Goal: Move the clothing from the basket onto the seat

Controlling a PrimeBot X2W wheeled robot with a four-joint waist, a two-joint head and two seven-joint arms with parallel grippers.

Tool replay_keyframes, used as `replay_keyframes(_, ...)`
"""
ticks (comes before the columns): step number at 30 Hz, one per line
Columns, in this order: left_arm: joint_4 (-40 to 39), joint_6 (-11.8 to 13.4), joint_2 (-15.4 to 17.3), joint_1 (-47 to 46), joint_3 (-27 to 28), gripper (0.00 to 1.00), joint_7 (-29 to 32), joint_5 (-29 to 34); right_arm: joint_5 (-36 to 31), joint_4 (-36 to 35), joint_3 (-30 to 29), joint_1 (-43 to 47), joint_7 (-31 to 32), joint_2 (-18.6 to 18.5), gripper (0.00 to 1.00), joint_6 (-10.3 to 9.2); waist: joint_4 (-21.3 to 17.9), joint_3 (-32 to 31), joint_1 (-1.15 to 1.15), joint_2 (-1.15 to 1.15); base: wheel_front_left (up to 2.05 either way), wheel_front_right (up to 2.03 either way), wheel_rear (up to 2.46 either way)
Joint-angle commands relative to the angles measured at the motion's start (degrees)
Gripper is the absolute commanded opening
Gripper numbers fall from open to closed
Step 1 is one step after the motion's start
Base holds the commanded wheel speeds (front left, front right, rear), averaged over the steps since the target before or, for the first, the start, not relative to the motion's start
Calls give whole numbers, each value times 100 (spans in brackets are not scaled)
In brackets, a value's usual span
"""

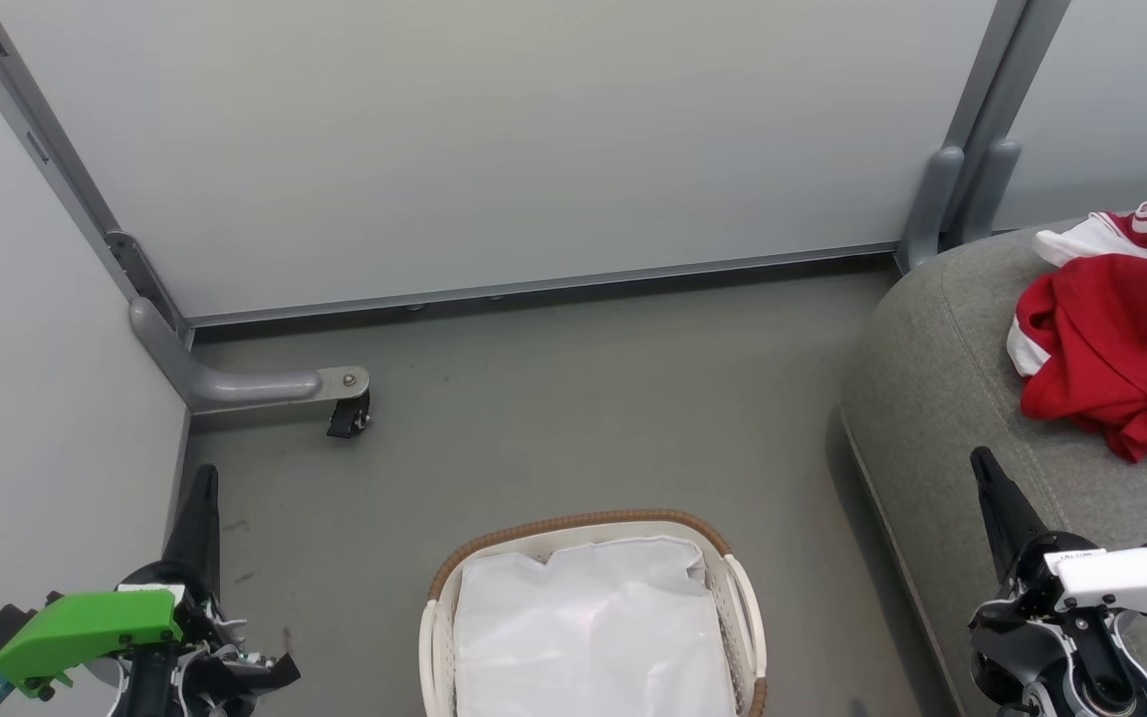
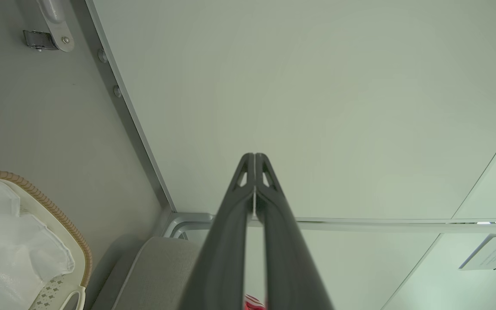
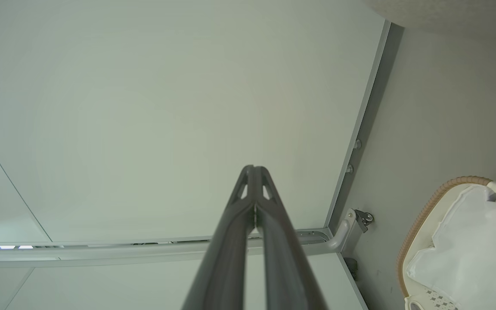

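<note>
Red clothing [image 1: 1121, 344] with white stripes lies heaped on the grey seat [image 1: 942, 398] at the right. On the floor at the bottom centre stands the white basket [image 1: 578, 530] with a brown woven rim, and inside it I see just a white liner [image 1: 588, 627]. My left gripper [image 1: 205, 476] is at the lower left, shut and empty, fingers pointing up. At the lower right my right gripper [image 1: 980, 460] stands over the seat's front edge, shut and empty. In the left wrist view the left gripper [image 2: 254, 156] has its tips pressed together; the right wrist view shows the right gripper [image 3: 253, 168] likewise.
Pale partition panels [image 1: 494, 149] wall off the far side and the left. A grey caster foot [image 1: 335, 393] juts onto the grey floor [image 1: 583, 398] at the left. The basket rim [image 2: 54, 213] and liner also show beside the seat [image 2: 157, 267] in the left wrist view.
</note>
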Motion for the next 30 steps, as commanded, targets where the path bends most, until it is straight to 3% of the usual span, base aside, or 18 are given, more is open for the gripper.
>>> replay_keyframes(1, -13, -23, 35, -62, 16, 0, 23, -19, 19, -27, -13, -52, 19, -34, 0, 0, 0, 0, 0, 0, 0, 0, 0)
replay_keyframes(30, -14, -23, 35, -61, 14, 0, 23, -20, 20, -26, -12, -51, 18, -34, 0, 0, 0, 0, 0, 0, 0, 0, 0)
